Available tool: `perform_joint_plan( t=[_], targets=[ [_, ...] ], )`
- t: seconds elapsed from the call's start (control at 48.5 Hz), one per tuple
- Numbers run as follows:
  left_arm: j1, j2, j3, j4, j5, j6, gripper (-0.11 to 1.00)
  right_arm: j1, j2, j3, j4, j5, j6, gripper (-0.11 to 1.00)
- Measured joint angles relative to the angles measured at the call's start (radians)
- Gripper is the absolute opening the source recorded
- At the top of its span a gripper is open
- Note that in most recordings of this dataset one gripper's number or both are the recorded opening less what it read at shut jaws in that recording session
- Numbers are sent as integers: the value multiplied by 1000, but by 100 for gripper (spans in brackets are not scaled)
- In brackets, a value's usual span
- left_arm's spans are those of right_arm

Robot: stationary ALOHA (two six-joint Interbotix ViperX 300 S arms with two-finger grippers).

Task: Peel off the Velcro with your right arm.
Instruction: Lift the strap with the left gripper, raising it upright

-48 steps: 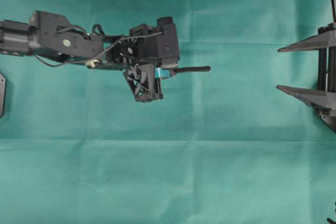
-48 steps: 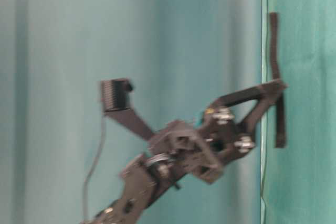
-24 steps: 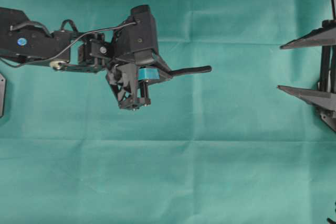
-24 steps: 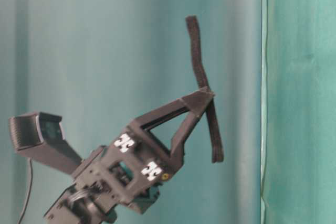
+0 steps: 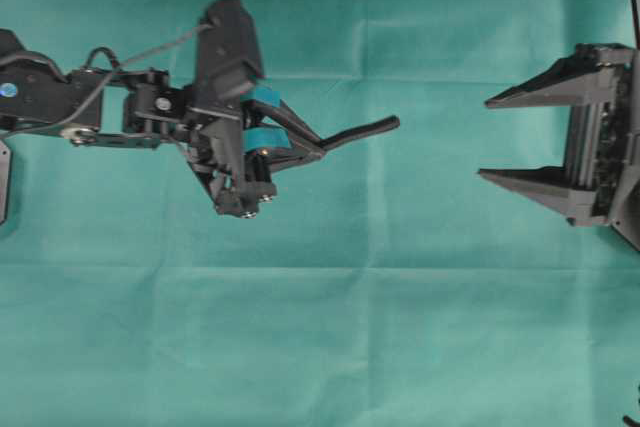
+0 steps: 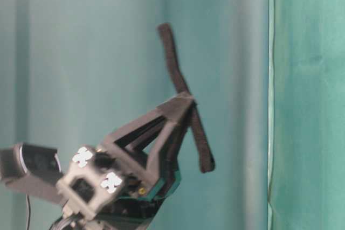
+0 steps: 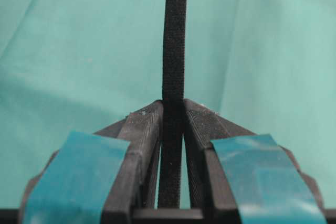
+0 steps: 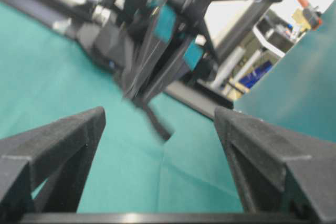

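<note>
change, left side: over the last second the left arm's black gripper with teal finder pads [image 5: 318, 143] has swung its wrist and lifted the strap higher above the green cloth [image 5: 330, 347]; in the table-level view the strap now hangs in mid-air, tilted, well clear of the cloth edge.
change, right side: the right arm's plain black pointed gripper [image 5: 483, 139] has come in from the 3 o'clock edge of the overhead view toward the centre, more of its body now showing.
meaning for the task: judged from this, the strap is being presented for the peel; no layer is separated yet and the peeling itself has not begun.
the velcro: the thin black two-layer velcro strap [image 5: 362, 130] sticks out toward 3 o'clock from the left gripper's tips, its free end well apart from the right gripper.
left claw: nearly closed, its fingers [image 7: 144, 129] pinching the strap partway along its length; the wrist view shows the strap running straight up to 12 o'clock between them.
right claw: jaws spread wide, holding and touching nothing; its wrist view frames the strap [image 8: 157, 123] between the two open fingers [image 8: 58, 135], ahead of them.
next call: probably close in and nip one layer at the free end.
</note>
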Motion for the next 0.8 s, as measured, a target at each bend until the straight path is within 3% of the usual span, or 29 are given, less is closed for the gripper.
perform_joint_plan(
  t=[0.247,0.433,0.515,0.701,0.804],
  targets=[
    [2,-52,101,-2,-212,-135,10,-26,48,-3,2,-26,-98,63],
    [0,-74,160,-2,-299,-222,10,-74,77,-9,2,-51,-135,60],
    [0,-78,172,-2,-318,-241,10,-83,95,-14,2,-71,-138,52],
    [0,-80,183,-2,-337,-245,10,-83,150,-37,2,-92,-155,21],
    [0,-83,183,-2,-337,-247,10,-86,173,-51,2,-104,-169,12]
  ],
)
